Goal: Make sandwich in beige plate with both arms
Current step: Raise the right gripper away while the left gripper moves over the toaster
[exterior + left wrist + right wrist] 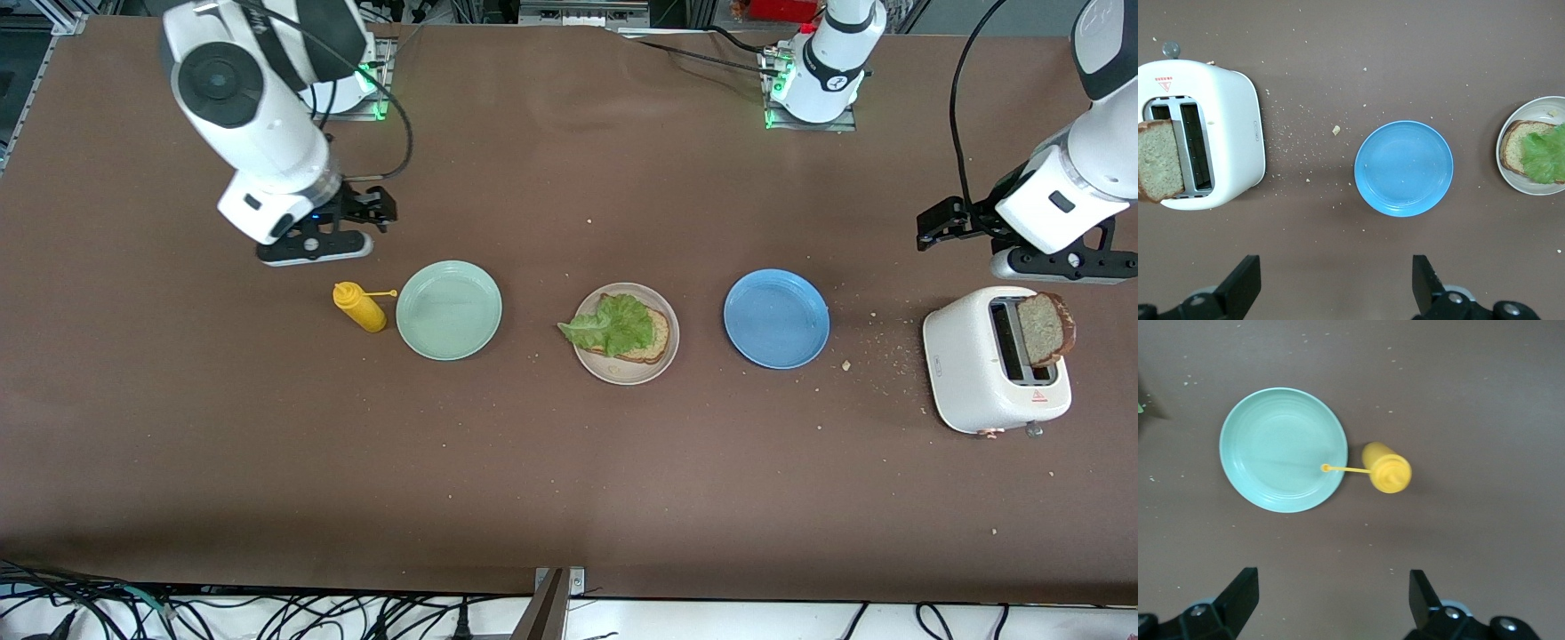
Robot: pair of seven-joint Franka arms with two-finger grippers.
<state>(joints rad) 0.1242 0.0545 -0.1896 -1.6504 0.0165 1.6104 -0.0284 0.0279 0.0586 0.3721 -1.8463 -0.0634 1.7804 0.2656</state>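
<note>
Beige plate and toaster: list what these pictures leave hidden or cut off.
- Bread slice on the beige plate: front view, mostly covered by the lettuce leaf.
- Beige plate, left wrist view: cut off by the picture's edge.
- Toast in the toaster: its lower part is sunk in the slot.
- Left tool and right tool: wrist views show only the open fingers.

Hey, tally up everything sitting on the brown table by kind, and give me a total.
Round plates: 3, mint-green, beige, blue
Speckled tan toast slices: 2, plated, in toaster
Ruffled green lettuce leaf: 1
Yellow squeeze bottle: 1
White toaster: 1
Total: 8
</note>
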